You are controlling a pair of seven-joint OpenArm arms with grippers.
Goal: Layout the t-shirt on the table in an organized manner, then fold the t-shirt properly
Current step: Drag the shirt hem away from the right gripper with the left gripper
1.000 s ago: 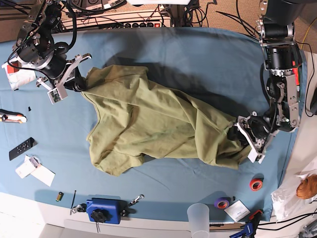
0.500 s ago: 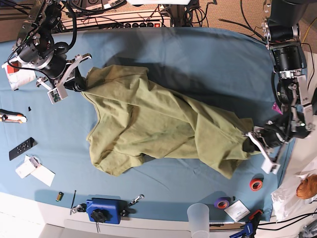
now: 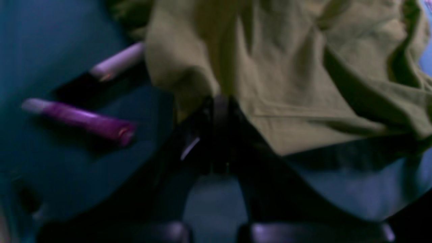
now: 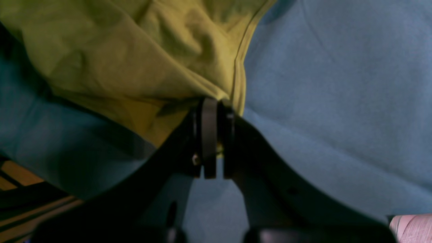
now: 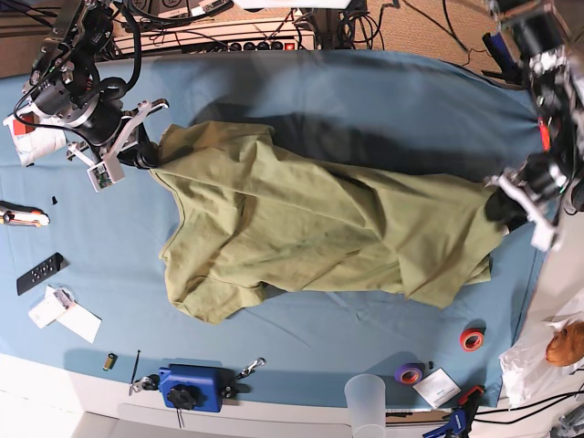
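The t-shirt (image 5: 310, 228) lies strung across the middle of the table (image 5: 365, 100), bunched and creased between my two arms, with its lower edge sagging toward the near side. I judge it light, limp cotton that will drape and slide over the smooth teal cover, so it wants holding at hems or seams, where the doubled fabric gives the pads something to bite. My right gripper (image 4: 212, 111) has its jaws pressed together on a stitched edge of the shirt; the wrist view shows cloth pinched right at the tips. My left gripper (image 3: 219, 104) also looks closed on a fold near a hem, though that view is dim and blurred. A purple marker (image 3: 84, 118) lies on the teal cover just beside it.
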